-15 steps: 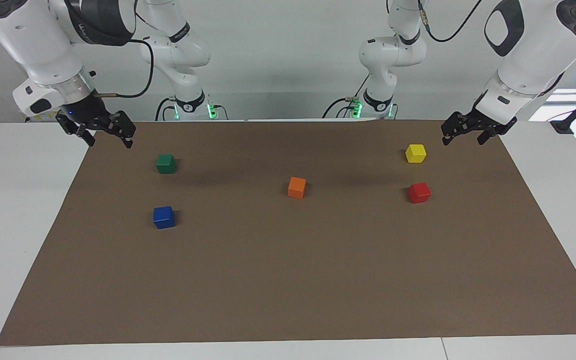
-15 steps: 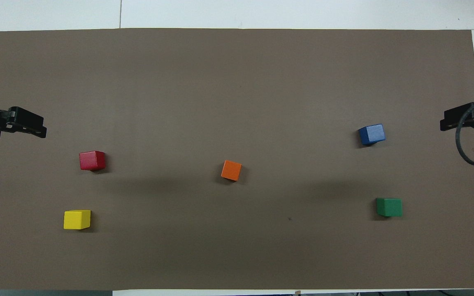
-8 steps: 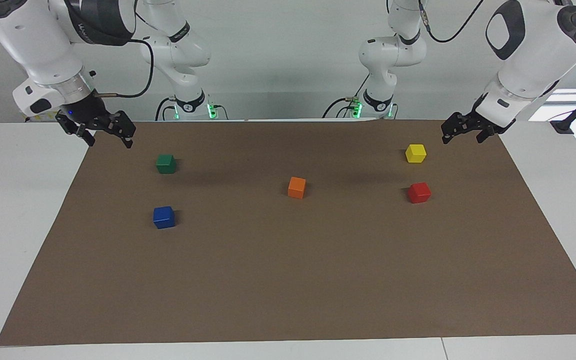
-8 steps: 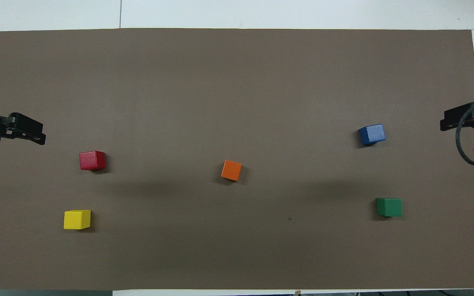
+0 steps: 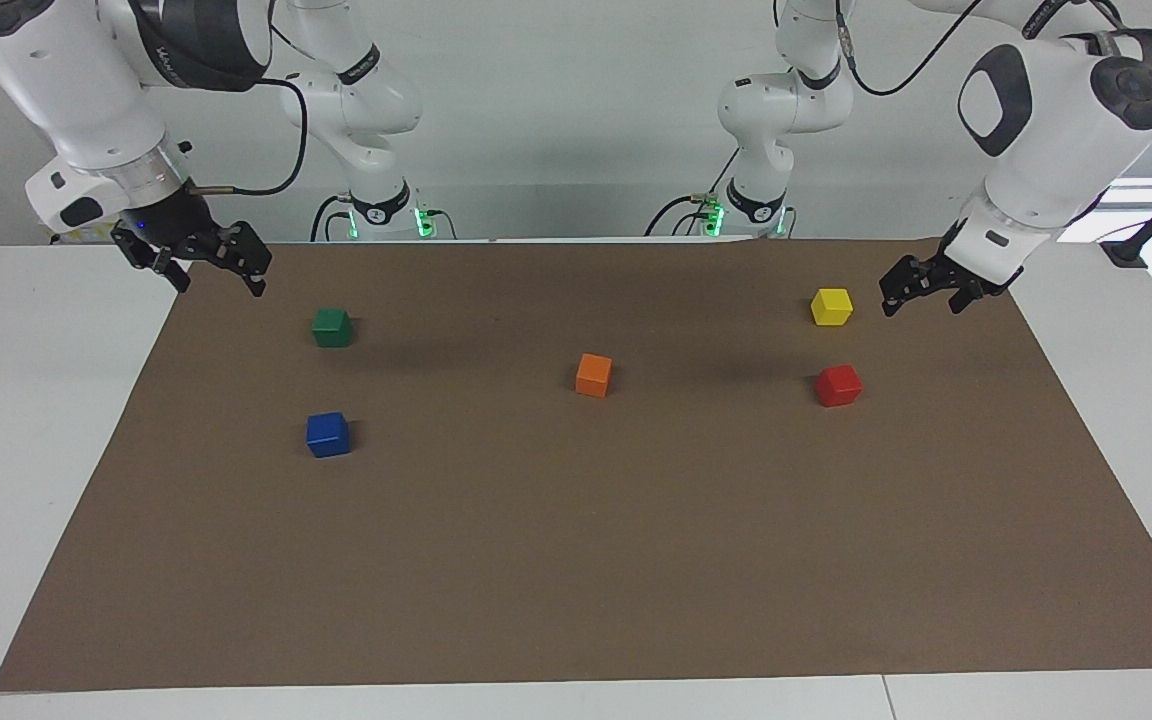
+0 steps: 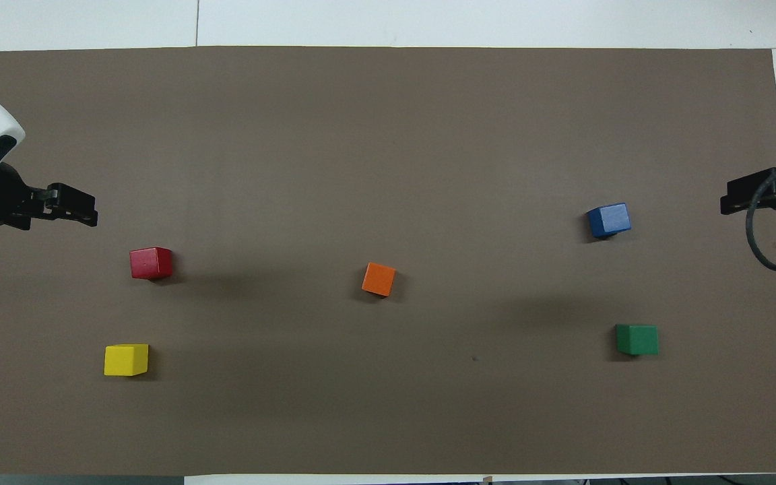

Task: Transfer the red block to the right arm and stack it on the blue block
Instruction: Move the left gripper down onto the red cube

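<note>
In the facing view, lowest in the frame of the five cubes, the blue block (image 5: 327, 434) sat on the brown mat (image 5: 576, 560) at left of centre; in the overhead view it lay at the right (image 6: 608, 220). Higher up, the red block (image 5: 838, 385) rested at the right of the facing frame, alone on the mat with nothing touching it, and showed at left of the overhead frame (image 6: 151, 263). The orange cube (image 5: 593, 375) sat at about the same height, near the frame's centre. Above these, the green cube (image 5: 332, 327) lay at upper left, straight above the blue block, and the yellow cube (image 5: 831, 306) at upper right, straight above the red block.

At the upper right of the facing frame the left gripper (image 5: 920, 292) hung over the mat's edge, just beside the yellow cube, its fingers spread apart and empty; the overhead view showed it at the left edge (image 6: 71, 210), up-left of the red block. At upper left the right gripper (image 5: 218, 277) hung over the mat's corner, fingers apart and holding nothing, well away from the green cube.
</note>
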### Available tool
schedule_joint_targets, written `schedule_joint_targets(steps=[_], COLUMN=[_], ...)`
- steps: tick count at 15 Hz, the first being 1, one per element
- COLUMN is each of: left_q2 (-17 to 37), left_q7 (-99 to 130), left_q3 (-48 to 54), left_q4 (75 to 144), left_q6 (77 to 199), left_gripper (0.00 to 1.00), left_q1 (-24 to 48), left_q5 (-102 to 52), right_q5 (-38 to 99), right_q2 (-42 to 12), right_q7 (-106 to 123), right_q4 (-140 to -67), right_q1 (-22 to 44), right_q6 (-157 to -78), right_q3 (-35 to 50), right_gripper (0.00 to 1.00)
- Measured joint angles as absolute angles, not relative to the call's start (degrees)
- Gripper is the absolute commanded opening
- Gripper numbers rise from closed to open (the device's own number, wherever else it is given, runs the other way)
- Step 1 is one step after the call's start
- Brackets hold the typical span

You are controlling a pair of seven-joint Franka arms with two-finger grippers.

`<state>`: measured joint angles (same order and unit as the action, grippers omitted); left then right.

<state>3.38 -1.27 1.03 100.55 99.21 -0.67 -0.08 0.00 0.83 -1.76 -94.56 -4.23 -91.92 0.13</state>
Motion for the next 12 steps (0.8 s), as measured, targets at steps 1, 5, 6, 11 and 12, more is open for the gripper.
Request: schedule_joint_targets(steps=[1,5,6,11,12], left_q2=[3.51,5.17,5.60,5.93,5.94], left_q7=[-1.27,-0.92,-0.82,-0.25,-0.16], left_q3=[1.03,1.01,1.01,0.97,0.98], left_q4=[102.22,109.70,111.31,117.81,118.88], left_q6=[101.44,111.59,113.51,119.97,120.72], left_gripper=[1.00,1.00,1.00,1.00,1.00], left_q1=[-0.82,-1.19,-1.19,-1.27,-1.26], left_q5=[-0.07,-0.07,-0.07,-0.07,-0.07], right_q5=[0.00,0.00,0.00,0.00,0.00], right_q2=[0.83,0.84,0.84,0.91,0.93], right_q7=[-1.76,-1.76,-1.77,-1.78,-1.78], right_q4=[-94.56,-95.38,-95.72,-96.23,-96.23], right_q1=[-4.23,-4.24,-4.28,-4.36,-4.36], right_q6=[-91.93,-91.94,-91.95,-92.00,-92.00], right_q3=[0.13,0.13,0.12,0.06,0.06], right_gripper=[1.00,1.00,1.00,1.00,1.00])
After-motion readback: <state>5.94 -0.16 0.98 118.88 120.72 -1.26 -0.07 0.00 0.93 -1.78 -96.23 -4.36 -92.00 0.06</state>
